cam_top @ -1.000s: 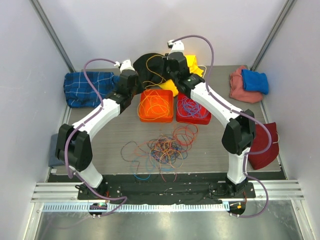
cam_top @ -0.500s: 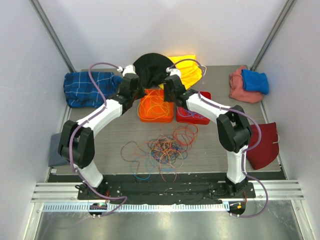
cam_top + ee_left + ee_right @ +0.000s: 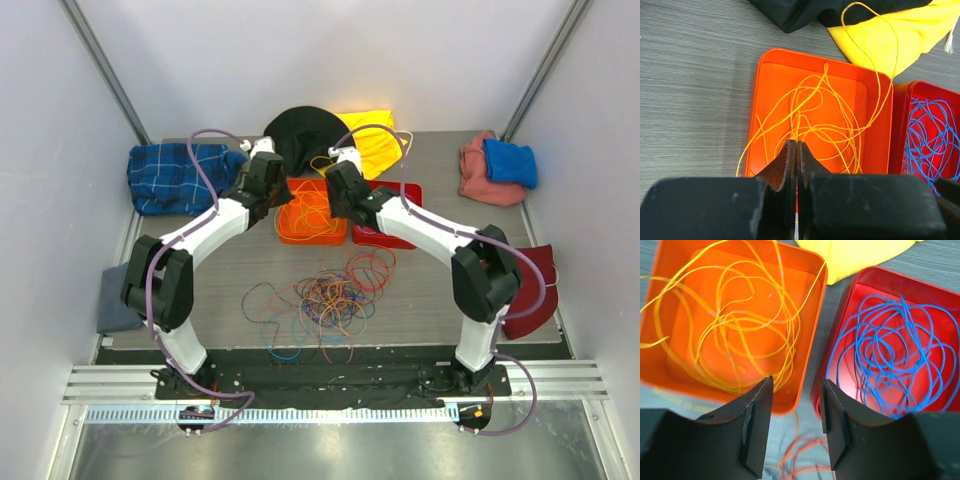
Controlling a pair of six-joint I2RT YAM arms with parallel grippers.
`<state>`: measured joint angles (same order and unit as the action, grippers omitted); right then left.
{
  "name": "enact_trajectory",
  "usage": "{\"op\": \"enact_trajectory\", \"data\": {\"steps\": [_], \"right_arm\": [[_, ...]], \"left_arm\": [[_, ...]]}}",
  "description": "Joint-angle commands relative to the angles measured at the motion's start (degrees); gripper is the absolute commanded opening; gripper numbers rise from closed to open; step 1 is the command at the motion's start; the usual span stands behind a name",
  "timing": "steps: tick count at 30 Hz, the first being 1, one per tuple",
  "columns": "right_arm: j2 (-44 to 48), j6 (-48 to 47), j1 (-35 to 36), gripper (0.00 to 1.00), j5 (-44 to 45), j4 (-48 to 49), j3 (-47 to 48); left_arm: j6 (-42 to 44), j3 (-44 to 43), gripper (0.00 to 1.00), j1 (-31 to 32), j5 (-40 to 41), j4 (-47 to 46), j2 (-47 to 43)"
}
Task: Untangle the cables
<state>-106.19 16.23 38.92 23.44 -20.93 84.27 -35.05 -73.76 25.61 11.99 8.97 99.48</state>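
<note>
Mixed cables [image 3: 325, 298] lie tangled at the near middle of the surface [image 3: 420, 290], apart from both arms. Beyond, side by side, the orange tray [image 3: 772, 95] holds yellow cables [image 3: 825, 110] and the red tray [image 3: 880, 285] blue cables [image 3: 890, 345]. Step in hand, by judgement: laying yellow strands into the orange tray. Left pincer [image 3: 796, 150] is together, apparently nipping yellow strands. Right pincer [image 3: 796, 386] stands apart, empty, above the trays' adjoining walls. Next: release, then reach back for the tangle. Open room flanks the tangle; one yellow loop overhangs onto the yellow cloth [image 3: 900, 35] toward the far edge.
</note>
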Motion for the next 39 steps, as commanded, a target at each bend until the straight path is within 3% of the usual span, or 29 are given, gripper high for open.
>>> {"op": "enact_trajectory", "data": {"steps": [1, 6, 11, 26, 34, 39], "right_arm": [[9.76, 0.91, 1.34, 0.48, 2.75, 2.99, -4.19], [16.18, 2.32, 1.95, 0.47, 2.4, 5.02, -10.43], [21.55, 2.93, 2.92, 0.46, 3.45, 6.51, -14.48], [27.97, 2.84, 3.09, 0.46, 4.25, 6.95, -18.88], [29.2, 3.37, 3.09, 0.46, 3.54, 7.04, -19.41], [29.73, 3.9, 3.01, 0.46, 2.93, 7.48, -20.37]], "left_arm": [[3.32, 0.28, 0.0, 2.25, 1.27, 0.43, -4.02], [2.53, 4.93, 0.0, 3.49, 1.99, 4.46, -8.24], [2.7, 11.0, 0.0, 3.66, 4.44, 9.04, -18.07], [2.44, 12.58, 0.0, 4.28, 1.73, 18.27, -32.06], [-3.35, 15.31, 0.0, 9.88, -1.53, 18.36, -34.18], [-3.28, 14.17, 0.0, 11.4, -0.66, 15.56, -28.48]]}}
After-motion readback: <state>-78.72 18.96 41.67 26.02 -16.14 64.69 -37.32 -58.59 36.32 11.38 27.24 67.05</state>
